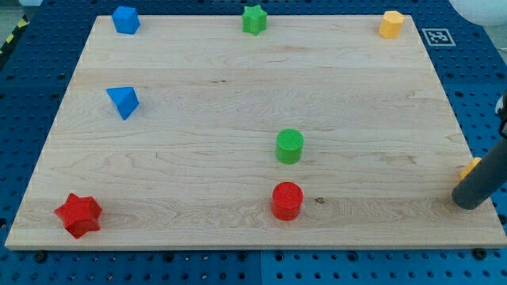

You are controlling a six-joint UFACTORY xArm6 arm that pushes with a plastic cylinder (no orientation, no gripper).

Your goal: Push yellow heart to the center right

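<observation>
A small yellow block sits at the board's right edge, below the middle. Only its left corner shows, so I cannot make out its shape. My dark rod slants in from the view's right and hides the rest of the block. My tip rests on the board just below that block, touching or very close to it. A second yellow block, roughly hexagonal, stands in the top right corner of the board, far from the tip.
On the wooden board: a blue block top left, a blue triangle at left, a green star top centre, a green cylinder at centre, a red cylinder below it, and a red star bottom left.
</observation>
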